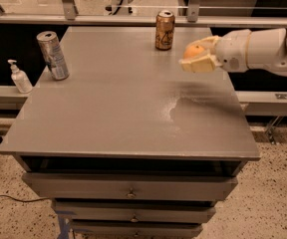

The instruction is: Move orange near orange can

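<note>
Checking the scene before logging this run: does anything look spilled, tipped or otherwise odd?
Nothing spilled or tipped. Both the orange can and the silver can stand upright. The only oddity is a pale patch on the tabletop, possibly glare or a smear. The gripper holds the orange above its right side.

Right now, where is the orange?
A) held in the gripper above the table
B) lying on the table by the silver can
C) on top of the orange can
A: the gripper holds the orange in the air over the table, right of the orange can.
</note>
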`<action>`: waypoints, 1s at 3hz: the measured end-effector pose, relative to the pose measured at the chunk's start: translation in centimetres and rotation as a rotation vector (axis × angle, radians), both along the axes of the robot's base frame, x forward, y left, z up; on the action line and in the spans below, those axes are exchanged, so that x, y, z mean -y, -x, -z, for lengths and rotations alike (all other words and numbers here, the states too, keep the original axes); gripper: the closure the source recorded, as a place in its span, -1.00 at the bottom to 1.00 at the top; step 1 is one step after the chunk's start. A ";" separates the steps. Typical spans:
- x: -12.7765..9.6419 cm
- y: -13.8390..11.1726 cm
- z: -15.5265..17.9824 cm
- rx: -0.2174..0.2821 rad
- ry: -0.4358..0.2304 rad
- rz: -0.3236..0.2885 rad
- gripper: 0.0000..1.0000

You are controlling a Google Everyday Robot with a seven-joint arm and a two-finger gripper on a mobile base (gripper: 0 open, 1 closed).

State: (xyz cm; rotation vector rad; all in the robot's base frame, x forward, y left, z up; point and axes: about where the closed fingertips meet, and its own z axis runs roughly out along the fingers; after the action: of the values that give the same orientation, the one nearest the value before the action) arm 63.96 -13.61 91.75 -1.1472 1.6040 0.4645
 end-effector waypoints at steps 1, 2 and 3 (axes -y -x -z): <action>0.2 -5.7 -1.0 0.048 -0.022 0.043 1.00; -0.8 -10.2 -0.6 0.063 -0.056 0.062 1.00; -2.1 -13.4 1.0 0.062 -0.058 0.065 1.00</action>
State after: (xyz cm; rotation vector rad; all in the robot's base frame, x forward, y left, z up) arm 77.31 -11.48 90.73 -1.0532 1.5591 0.4264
